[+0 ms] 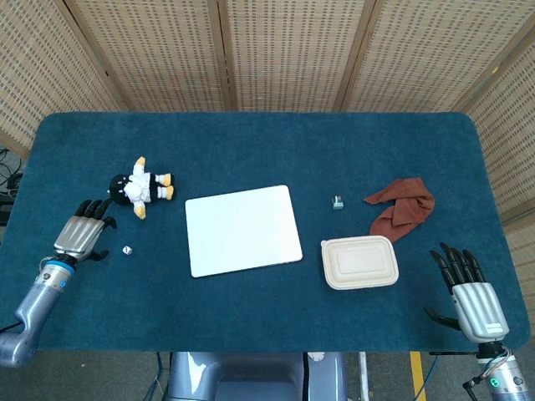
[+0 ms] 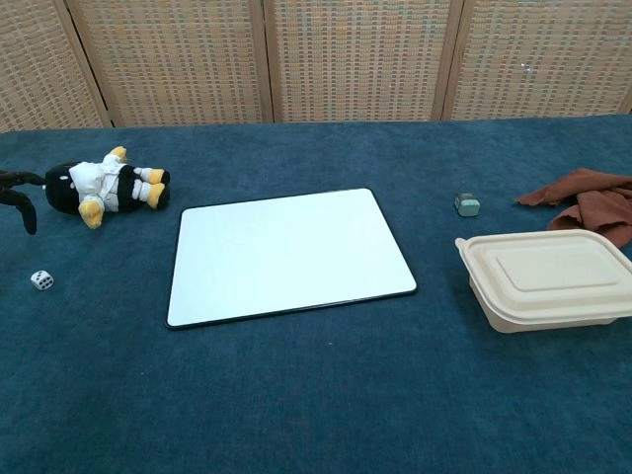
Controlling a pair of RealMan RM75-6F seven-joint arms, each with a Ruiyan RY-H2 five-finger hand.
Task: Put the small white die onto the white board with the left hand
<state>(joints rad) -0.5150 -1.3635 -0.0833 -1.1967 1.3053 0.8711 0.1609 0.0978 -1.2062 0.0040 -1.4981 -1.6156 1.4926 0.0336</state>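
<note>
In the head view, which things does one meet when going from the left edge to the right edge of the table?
left hand → small white die → white board → small green object → lidded beige container → right hand. The penguin toy and the brown cloth overlap their neighbours sideways, so they are left out.

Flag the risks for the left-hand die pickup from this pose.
1. The die is tiny next to the left hand; the fingers may well nudge or roll it across the cloth rather than pinch it.
2. The plush penguin lies just beyond the hand and the die, so a wide reach could brush it.
3. The white board is smooth and flat, so a dropped die may roll off it.
</note>
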